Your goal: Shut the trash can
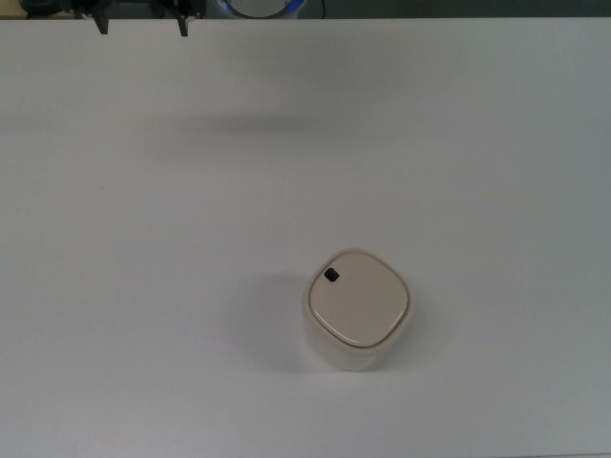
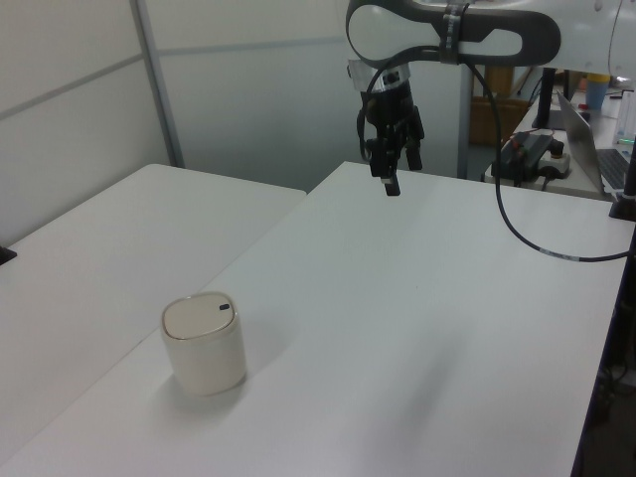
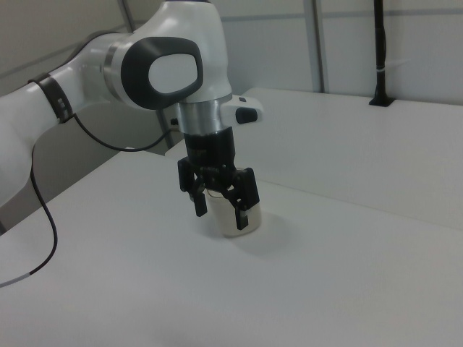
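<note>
The trash can (image 1: 357, 313) stands on the surface (image 1: 477, 172) with its lid (image 1: 359, 307) flat. The claw (image 2: 391, 167), empty, fingers apart, hangs high above the far edge, well apart.

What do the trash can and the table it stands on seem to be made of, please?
The trash can looks like cream plastic with a smooth, faintly glossy finish: rounded moulded corners, and a flat lid of the same colour. The table looks like a matt white laminate, even and free of grain, though that is less sure.
</note>
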`<action>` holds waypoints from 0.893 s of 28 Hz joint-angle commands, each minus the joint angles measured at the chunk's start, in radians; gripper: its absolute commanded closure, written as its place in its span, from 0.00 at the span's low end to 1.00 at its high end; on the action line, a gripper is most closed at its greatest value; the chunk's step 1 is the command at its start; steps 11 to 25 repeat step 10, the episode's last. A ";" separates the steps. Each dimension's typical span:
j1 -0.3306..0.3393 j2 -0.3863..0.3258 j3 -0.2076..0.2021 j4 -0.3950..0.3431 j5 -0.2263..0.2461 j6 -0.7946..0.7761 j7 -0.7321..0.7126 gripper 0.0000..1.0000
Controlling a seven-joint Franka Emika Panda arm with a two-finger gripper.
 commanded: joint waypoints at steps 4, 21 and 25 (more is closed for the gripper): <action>0.000 -0.034 -0.011 -0.018 0.011 0.001 -0.008 0.00; 0.001 -0.067 -0.006 -0.024 0.020 -0.007 -0.005 0.00; 0.001 -0.067 -0.006 -0.024 0.020 -0.007 -0.005 0.00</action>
